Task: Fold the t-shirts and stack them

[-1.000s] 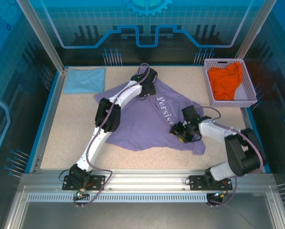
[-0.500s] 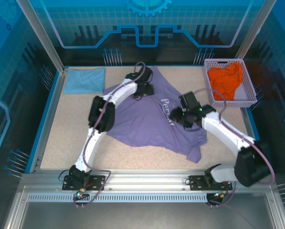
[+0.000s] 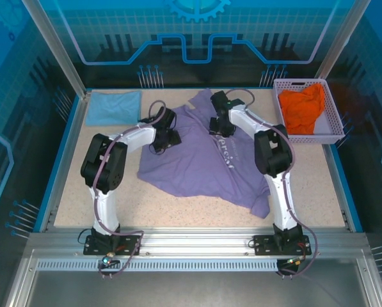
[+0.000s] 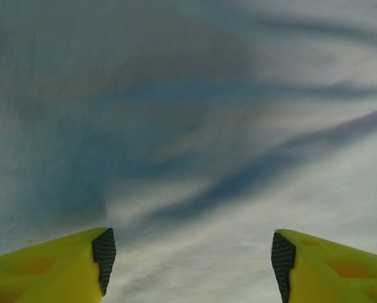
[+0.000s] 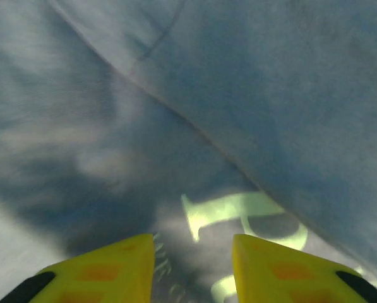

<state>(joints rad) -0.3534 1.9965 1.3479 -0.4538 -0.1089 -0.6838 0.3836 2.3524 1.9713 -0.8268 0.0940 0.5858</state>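
The big purple t-shirt (image 3: pixel 197 163) lies crumpled in the middle of the desk (image 3: pixel 88 192). It has white letters (image 5: pixel 226 205) on it. The left claw (image 4: pixel 192 255) sits over the shirt's left edge, open wide, holding nothing. The right claw (image 5: pixel 193 246) is by the letters, open a little, holding nothing. The folded blue t-shirt (image 3: pixel 114 107) is in the far left corner. The orange t-shirt (image 3: pixel 302 109) is in the basket (image 3: pixel 334 115) in the far right corner.
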